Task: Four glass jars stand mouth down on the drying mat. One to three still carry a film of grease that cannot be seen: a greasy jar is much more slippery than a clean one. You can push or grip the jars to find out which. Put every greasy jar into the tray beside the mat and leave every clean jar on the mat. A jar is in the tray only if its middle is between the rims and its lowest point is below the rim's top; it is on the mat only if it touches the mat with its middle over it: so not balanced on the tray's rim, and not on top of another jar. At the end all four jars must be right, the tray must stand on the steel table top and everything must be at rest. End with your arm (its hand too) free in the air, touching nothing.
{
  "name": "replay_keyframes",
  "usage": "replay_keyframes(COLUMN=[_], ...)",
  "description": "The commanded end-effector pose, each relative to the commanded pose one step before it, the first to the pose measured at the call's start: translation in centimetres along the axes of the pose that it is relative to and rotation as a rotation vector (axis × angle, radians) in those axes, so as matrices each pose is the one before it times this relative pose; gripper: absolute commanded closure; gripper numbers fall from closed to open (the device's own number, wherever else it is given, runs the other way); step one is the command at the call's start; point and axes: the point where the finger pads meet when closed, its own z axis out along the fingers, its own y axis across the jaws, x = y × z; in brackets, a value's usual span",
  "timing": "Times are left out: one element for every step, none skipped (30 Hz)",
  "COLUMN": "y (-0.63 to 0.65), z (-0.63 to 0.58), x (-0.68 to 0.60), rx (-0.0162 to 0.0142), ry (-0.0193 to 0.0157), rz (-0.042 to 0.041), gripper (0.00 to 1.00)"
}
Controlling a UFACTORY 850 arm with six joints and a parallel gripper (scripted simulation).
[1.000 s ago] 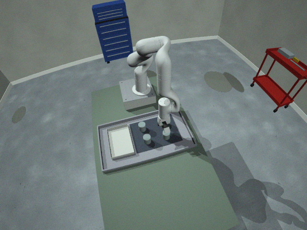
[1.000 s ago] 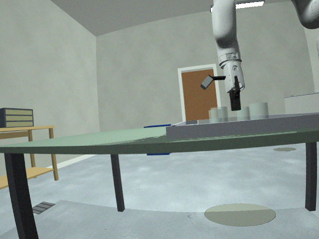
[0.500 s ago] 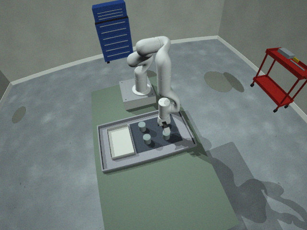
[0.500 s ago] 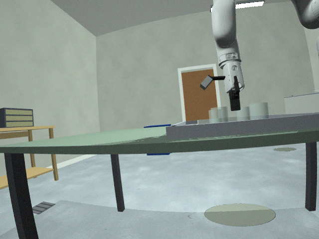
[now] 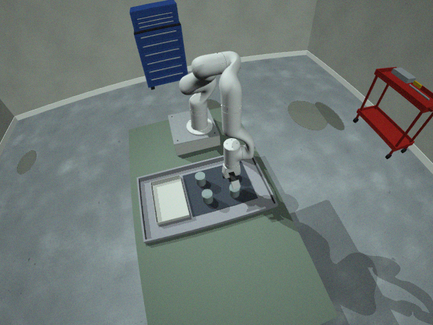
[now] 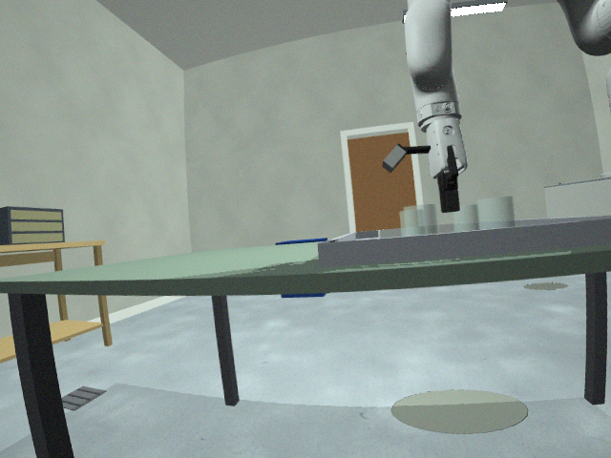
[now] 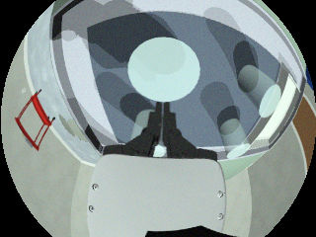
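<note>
Gripper (image 5: pixel 233 181) (image 6: pixel 449 211) (image 7: pixel 162 111) hung over the mat (image 5: pixel 220 206) (image 7: pixel 202 59), narrow, nothing held. Far-left jar (image 5: pixel 200 179) (image 6: pixel 408 220) (image 7: pixel 231 134), near-left jar (image 5: pixel 207 196) (image 6: pixel 427 218) (image 7: pixel 260 90) stood between it and the tray (image 5: pixel 173 221) (image 7: pixel 282 106).

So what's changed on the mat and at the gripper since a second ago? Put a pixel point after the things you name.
Nothing plainly moved: the gripper (image 5: pixel 232 177) (image 6: pixel 449 209) (image 7: pixel 162 111) looks to be in the same place, now shut on nothing; any small finger movement is too fine to tell. Visible jars (image 5: pixel 207 197) (image 6: pixel 495 213) (image 7: pixel 164 69) and tray (image 5: pixel 153 202) stayed put.
</note>
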Motion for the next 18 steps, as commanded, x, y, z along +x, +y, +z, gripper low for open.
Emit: replay_keyframes(y=[-0.013, 0.000, 0.000, 0.000, 0.000, 0.000, 0.000, 0.000, 0.000, 0.000, 0.000, 0.000, 0.000, 0.000, 0.000, 0.000, 0.000, 0.000], z=[-0.060, 0.000, 0.000, 0.000, 0.000, 0.000, 0.000, 0.000, 0.000, 0.000, 0.000, 0.000, 0.000, 0.000, 0.000, 0.000, 0.000, 0.000], x=[0.141, 0.013, 0.013, 0.013, 0.013, 0.013, 0.013, 0.013, 0.013, 0.013, 0.013, 0.013, 0.013, 0.000, 0.000, 0.013, 0.013, 0.013], rx=[0.00007, 0.00000, 0.00000, 0.00000, 0.00000, 0.00000, 0.00000, 0.00000, 0.00000, 0.00000, 0.00000, 0.00000, 0.00000, 0.00000, 0.00000, 0.00000, 0.00000, 0.00000], ry=[0.00164, 0.00000, 0.00000, 0.00000, 0.00000, 0.00000, 0.00000, 0.00000, 0.00000, 0.00000, 0.00000, 0.00000, 0.00000, 0.00000, 0.00000, 0.00000, 0.00000, 0.00000], rz=[-0.00003, 0.00000, 0.00000, 0.00000, 0.00000, 0.00000, 0.00000, 0.00000, 0.00000, 0.00000, 0.00000, 0.00000, 0.00000, 0.00000, 0.00000, 0.00000, 0.00000, 0.00000], gripper=[1.00, 1.00, 1.00, 1.00, 1.00, 1.00, 1.00, 1.00, 1.00, 1.00, 1.00, 1.00, 1.00, 1.00, 1.00, 1.00, 1.00, 1.00])
